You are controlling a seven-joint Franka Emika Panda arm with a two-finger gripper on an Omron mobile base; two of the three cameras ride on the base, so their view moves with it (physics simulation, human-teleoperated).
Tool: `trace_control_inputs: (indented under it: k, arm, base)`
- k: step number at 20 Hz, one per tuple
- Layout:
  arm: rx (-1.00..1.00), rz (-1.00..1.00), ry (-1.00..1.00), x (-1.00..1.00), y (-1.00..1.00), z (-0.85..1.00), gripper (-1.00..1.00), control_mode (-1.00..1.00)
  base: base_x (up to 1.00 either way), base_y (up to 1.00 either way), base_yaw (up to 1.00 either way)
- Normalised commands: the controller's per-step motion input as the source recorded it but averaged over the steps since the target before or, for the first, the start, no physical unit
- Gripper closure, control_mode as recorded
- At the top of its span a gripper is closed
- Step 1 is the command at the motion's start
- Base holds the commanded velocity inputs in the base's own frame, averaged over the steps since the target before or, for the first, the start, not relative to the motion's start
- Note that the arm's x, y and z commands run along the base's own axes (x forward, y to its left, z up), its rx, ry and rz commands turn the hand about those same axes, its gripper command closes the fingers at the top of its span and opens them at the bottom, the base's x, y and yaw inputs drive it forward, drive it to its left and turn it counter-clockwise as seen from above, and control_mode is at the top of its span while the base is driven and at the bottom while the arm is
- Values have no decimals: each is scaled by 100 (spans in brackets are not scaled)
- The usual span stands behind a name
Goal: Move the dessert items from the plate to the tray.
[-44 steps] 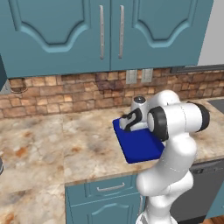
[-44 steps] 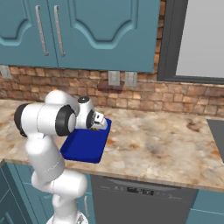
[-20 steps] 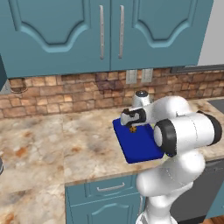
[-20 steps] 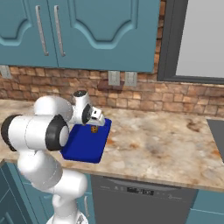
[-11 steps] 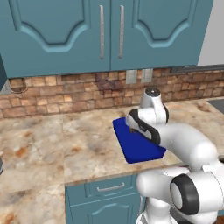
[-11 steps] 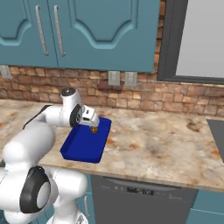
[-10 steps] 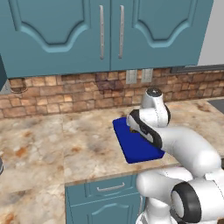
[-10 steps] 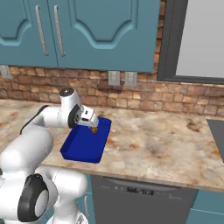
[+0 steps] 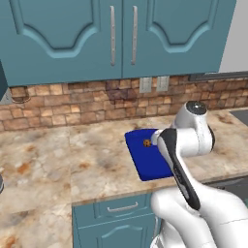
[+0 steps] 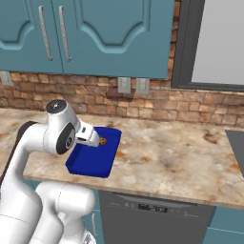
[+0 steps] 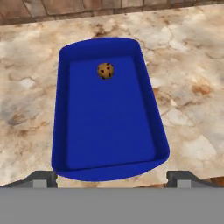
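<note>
Blue tray now holds your brown cookie, and the gripper has pulled back, jaws wide and empty.

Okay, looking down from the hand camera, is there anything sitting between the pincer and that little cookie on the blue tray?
Nothing visible does. The pincer stands open over the near end of the tray, and the cookie lies toward the far end, with bare blue tray floor between them.
</note>
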Motion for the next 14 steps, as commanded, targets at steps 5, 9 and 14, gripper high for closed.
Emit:
trace_control_inputs:
  k: [5, 9, 14]
  arm:
    - [1, -2, 26, -14, -1, 36, -100, -100]
    - [-1, 0, 13, 0, 0, 0, -100, -100]
    - [0, 0, 1, 0, 0, 0, -100, -100]
  base:
    - [0, 0, 0]
    - [0, 0, 0]
    - [0, 0, 0]
